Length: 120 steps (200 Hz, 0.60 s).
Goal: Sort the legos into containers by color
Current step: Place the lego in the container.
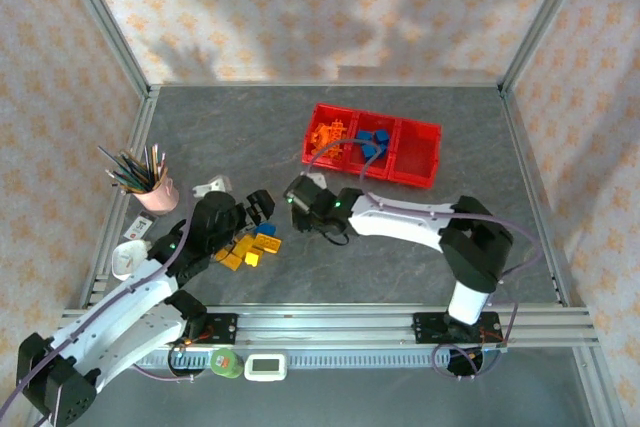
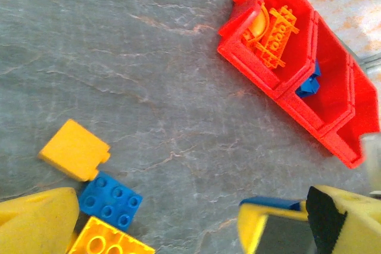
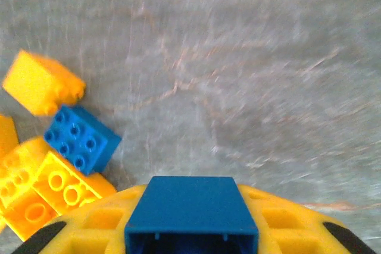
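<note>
Top view looks down from behind; 2 close wrist views share the loose blue lego [image 2: 110, 200].

Surface: grey, stone-patterned table [image 1: 450, 247], fenced by metal rails at its edges.

Items resting directly on it, each located from the containers:
- The containers [image 1: 418, 155]: three joined red bins forming one tray, standing flat right of centre towards the far side.
- Loose legos [image 1: 250, 245]: a cluster of yellow and blue bricks to the near left of the containers, well apart from them. The wrist views show a blue studded brick [image 2: 110, 199] touching a yellow one.
- Pink cup [image 1: 158, 194] of pencils: far left of the containers, upright.
- White round object [image 1: 127, 259]: at the left rail, nearer than the cup.
</note>
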Each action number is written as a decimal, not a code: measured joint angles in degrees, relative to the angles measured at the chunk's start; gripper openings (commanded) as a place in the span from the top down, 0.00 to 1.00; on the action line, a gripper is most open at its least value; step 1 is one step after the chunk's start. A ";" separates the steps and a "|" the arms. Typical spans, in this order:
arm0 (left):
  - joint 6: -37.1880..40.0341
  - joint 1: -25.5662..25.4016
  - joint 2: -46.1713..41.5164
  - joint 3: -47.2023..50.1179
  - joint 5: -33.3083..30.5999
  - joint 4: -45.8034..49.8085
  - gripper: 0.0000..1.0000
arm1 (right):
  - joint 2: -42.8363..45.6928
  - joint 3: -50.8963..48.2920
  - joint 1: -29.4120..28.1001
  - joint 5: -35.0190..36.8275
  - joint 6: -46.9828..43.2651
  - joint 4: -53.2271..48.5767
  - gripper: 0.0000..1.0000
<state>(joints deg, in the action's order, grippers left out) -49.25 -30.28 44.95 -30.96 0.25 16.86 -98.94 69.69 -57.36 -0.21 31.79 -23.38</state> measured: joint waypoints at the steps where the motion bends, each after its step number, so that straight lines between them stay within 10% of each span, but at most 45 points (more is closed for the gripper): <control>1: 0.04 0.02 0.11 -0.04 0.04 -0.04 0.01 | 0.20 0.07 0.20 0.04 -0.09 -0.07 0.75; 120: 4.35 0.72 14.62 -7.48 7.08 -12.87 0.01 | 0.70 6.51 23.47 3.78 -8.11 -1.73 0.71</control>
<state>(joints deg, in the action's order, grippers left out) -44.91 -29.56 59.57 -38.44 7.33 3.99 -98.24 76.20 -33.89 3.57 23.68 -25.10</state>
